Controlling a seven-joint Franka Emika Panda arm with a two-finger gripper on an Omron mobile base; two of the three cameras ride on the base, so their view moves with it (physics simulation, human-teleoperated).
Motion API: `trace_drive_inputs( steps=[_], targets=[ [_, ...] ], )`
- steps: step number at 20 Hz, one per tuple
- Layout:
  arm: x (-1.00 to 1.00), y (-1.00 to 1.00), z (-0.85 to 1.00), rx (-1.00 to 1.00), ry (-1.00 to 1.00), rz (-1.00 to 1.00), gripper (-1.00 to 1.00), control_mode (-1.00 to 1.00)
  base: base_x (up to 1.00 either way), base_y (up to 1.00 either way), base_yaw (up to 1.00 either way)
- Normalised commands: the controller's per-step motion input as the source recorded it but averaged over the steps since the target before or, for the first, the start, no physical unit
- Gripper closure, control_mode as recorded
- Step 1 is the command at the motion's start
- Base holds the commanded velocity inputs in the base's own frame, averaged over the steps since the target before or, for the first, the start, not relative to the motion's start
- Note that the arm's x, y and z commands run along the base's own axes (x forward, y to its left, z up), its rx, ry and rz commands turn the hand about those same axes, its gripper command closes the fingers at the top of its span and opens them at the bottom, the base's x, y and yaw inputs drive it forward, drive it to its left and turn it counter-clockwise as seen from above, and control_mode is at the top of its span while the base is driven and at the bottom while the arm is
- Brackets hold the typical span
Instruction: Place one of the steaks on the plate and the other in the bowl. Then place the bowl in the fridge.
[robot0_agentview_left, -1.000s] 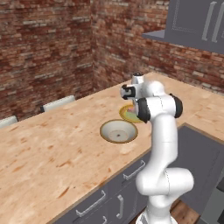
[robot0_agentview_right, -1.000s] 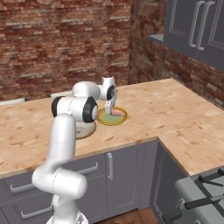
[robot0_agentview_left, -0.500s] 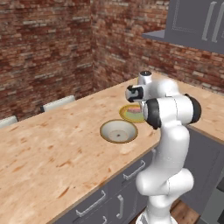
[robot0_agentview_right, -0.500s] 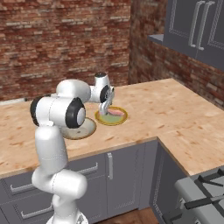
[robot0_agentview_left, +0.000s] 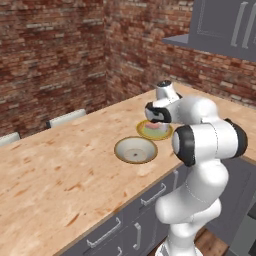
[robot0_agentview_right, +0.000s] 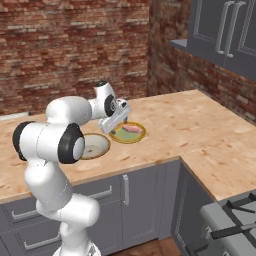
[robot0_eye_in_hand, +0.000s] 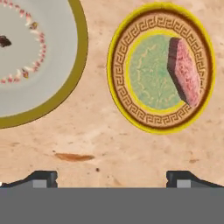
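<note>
A pinkish-red steak (robot0_eye_in_hand: 186, 72) lies on the right half of the plate (robot0_eye_in_hand: 118, 65), which has a yellow rim, a key pattern and a green centre. Plate (robot0_agentview_left: 145, 135) and steak (robot0_agentview_left: 154, 128) sit on the wooden counter just under my hand. My gripper (robot0_eye_in_hand: 112, 178) hangs open above the counter, a little short of the plate, with nothing between its fingers. To the plate's left stands the tan-rimmed bowl (robot0_eye_in_hand: 43, 65), pale inside with a dark speck at its centre. The right base view has the gripper (robot0_agentview_right: 119, 121), plate (robot0_agentview_right: 116, 138), steak (robot0_agentview_right: 132, 129) and bowl (robot0_agentview_right: 100, 145). The fridge is out of view.
The wooden counter (robot0_agentview_left: 60, 170) runs left and turns a corner to the right (robot0_agentview_right: 215, 150). Brick walls stand behind it, with grey wall cabinets (robot0_agentview_right: 225, 30) above. Grey drawers (robot0_agentview_left: 115, 230) line the front. A stove (robot0_agentview_right: 230, 220) sits low on the right. Chair backs (robot0_agentview_left: 65, 117) show beyond the far edge.
The arm has folded, its elbow swinging out toward the cameras. The hand stays over the plate with its jaws open, and the steak lies still on the plate.
</note>
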Motion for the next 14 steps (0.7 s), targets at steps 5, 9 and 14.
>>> trace_drive_inputs(
  steps=[5, 9, 14],
  targets=[
    [-0.19, -0.01, 0.4, 0.21, 0.26, -0.8, -1.0, -1.0, 0.0, 0.0, 0.0],
    [-0.6, 0.04, 0.36, 0.25, 0.02, -0.75, -1.0, -1.0, 0.0, 0.0, 0.0],
    [-0.39, 0.19, -0.06, -0.01, -0.01, -0.42, -1.0, -1.0, 0.0, 0.0, 0.0]
  ],
)
